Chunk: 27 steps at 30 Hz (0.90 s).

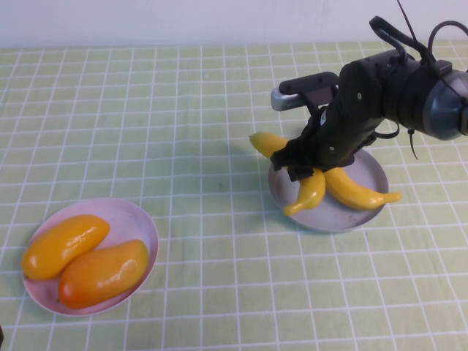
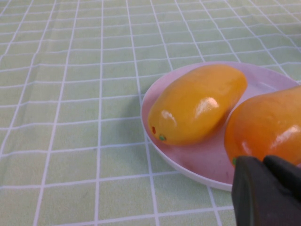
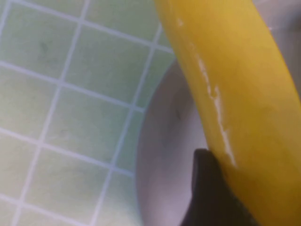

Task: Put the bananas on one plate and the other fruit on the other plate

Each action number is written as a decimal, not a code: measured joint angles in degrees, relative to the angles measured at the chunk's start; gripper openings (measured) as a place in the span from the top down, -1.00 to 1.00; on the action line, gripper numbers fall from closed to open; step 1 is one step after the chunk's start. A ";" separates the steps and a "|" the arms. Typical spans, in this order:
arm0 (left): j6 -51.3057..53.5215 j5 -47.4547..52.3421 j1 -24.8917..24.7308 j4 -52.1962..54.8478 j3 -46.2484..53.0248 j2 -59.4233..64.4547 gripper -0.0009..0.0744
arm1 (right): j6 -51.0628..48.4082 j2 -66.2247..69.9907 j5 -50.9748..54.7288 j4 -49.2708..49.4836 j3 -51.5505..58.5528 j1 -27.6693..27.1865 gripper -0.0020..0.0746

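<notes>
Right gripper (image 1: 306, 167) sits low over the grey-blue plate (image 1: 369, 216) toward the right edge of the bench, fingers closed on a banana (image 1: 310, 191) whose long axis runs from its far-left tip off the rim down to its near tip over the plate's near edge; the second banana (image 1: 358, 193) already lies in the plate just right of it, so judged from this the coming move is only a release straight down. Left gripper (image 2: 268, 190) is parked at the near-left corner beside the pink plate (image 1: 142, 227) holding both mangoes (image 1: 64, 245), fingers shut on nothing.
</notes>
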 joint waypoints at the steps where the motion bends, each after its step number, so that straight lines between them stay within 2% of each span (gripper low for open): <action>1: 0.00 0.00 0.00 0.00 0.00 0.00 0.97 | 0.58 0.28 -0.01 -0.38 0.00 -0.29 0.12; 11: 0.00 0.00 0.00 0.00 0.00 0.00 0.97 | 1.89 1.25 2.00 -2.38 0.00 -0.74 0.07; 17: 0.00 0.00 0.00 0.00 0.00 0.00 0.97 | 1.92 1.35 5.11 -2.77 0.00 -0.74 -0.41; 20: 0.00 0.00 0.00 0.00 0.00 0.00 0.97 | 1.92 1.21 5.61 -2.86 0.00 -0.74 -0.50; 24: 0.00 0.00 0.00 0.00 0.00 0.00 0.97 | 2.02 -2.33 6.43 -3.12 0.00 -0.74 -0.48; 27: 0.00 0.00 0.00 0.00 0.00 0.00 0.97 | 2.02 -8.07 7.25 -3.14 0.35 0.17 -0.24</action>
